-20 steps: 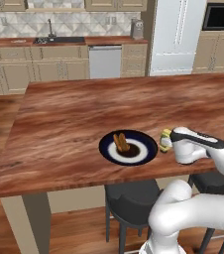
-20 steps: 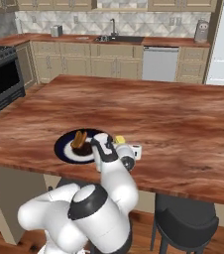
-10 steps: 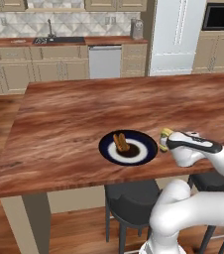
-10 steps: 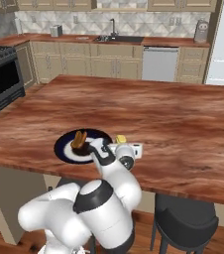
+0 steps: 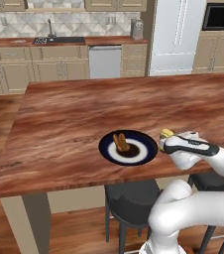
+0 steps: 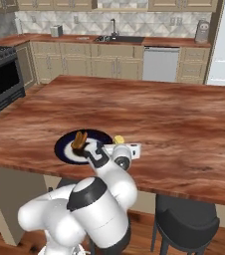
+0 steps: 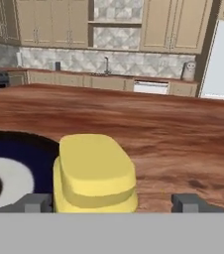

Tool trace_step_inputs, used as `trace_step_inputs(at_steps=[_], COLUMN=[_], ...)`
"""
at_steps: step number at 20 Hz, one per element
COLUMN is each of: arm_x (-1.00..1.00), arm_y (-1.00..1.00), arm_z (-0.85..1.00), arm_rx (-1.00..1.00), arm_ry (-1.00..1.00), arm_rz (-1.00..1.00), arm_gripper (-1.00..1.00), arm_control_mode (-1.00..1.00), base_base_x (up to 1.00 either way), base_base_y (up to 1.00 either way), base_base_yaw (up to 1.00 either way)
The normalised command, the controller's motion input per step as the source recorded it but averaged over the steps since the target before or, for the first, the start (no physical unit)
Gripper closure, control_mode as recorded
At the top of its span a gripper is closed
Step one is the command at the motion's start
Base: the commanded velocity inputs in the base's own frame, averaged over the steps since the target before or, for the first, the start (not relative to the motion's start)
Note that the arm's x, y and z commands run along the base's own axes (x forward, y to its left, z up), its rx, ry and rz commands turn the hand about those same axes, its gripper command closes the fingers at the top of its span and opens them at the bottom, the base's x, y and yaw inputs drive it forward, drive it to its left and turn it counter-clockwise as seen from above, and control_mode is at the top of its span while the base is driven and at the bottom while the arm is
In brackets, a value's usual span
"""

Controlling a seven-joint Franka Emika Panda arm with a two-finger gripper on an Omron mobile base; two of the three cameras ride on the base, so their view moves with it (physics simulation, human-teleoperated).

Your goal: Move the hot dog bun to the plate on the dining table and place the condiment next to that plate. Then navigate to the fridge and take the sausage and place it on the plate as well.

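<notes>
Condiment set down beside plate; fridge trip comes next.
Table carries the plate with bun, left of the jaws; condiment stands between them, free, gripper spread wide, holding nothing. Next: lift clear without tipping it.

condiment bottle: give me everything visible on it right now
The condiment is a yellow, plastic-looking container with a rounded-rectangular cap over a slightly wider body. It stands upright on the wooden table, right beside the dark blue plate, on the side away from the bun. The gripper has its fingertips spread wide to either side, not touching it. Its lower part is hidden in the hand view.
</notes>
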Motion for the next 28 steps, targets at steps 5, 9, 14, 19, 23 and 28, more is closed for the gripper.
trace_step_inputs(at_steps=[5, 9, 14, 19, 23, 28], arm_x=[-0.16, -0.19, -0.39, -0.53, -0.65, -0.86], arm_y=[0.00, 0.00, 0.00, 0.13, 0.61, 0.71], arm_z=[0.39, 0.65, 0.99, 1.00, 1.00, 1.00], arm_rx=[-0.06, -0.02, 0.00, 0.00, 0.00, 0.08], arm_ry=[-0.08, -0.09, -0.02, 0.02, 0.23, 0.49], arm_rz=[0.00, 0.00, 0.02, 0.02, 0.00, -0.08], arm_gripper=[-1.00, -1.00, -1.00, -1.00, -1.00, -1.00], arm_control_mode=[-1.00, -1.00, -1.00, -1.00, -1.00, -1.00], base_base_x=[0.00, 0.00, 0.00, 0.00, 0.00, 0.00], base_base_y=[0.00, 0.00, 0.00, 0.00, 0.00, 0.00], base_base_yaw=[0.00, 0.00, 0.00, 0.00, 0.00, 0.00])
